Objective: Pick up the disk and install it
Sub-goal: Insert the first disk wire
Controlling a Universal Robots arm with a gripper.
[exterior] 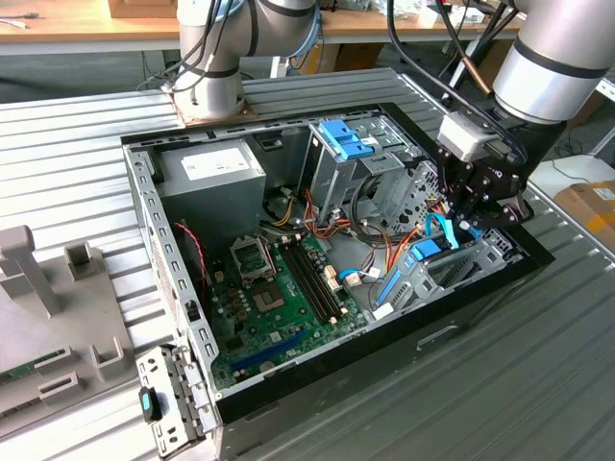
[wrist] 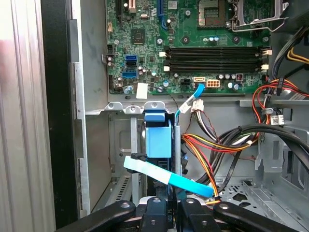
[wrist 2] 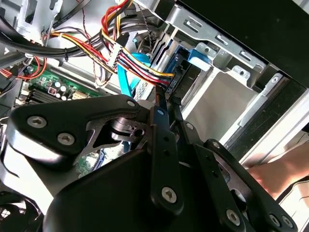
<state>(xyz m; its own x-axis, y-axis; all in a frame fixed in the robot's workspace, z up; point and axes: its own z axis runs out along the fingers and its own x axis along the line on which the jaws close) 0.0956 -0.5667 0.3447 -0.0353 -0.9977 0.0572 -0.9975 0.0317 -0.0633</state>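
A ribbed metal table (exterior: 86,163) carries an open computer case (exterior: 384,365) lying on its side. The arm (exterior: 553,67) reaches in from the exterior view's right. Its base (exterior: 207,86) is bolted to the table behind the case.

Inside the case, a grey power supply (exterior: 216,178) sits in the far corner. The green motherboard (exterior: 279,307) covers the floor in front of it. A tall metal cage (exterior: 332,178) with a blue latch (exterior: 344,139) on top stands just beside the power supply, toward the exterior view's right.

The disk (wrist: 158,140) stands on edge in the drive bay against the case wall on the exterior view's right, near the front corner. Its blue rails show above the bay's metal frame.

The gripper (exterior: 468,223) hangs directly over that bay. In the second wrist view its jaws are nearly shut, and their tips are just beside the plug at the disk's end. I cannot tell whether they touch the disk.

A bundle of red, yellow and black wires (wrist: 212,145) runs to that plug. A flat light-blue cable (wrist: 169,178) crosses in front of the disk, between it and the gripper.
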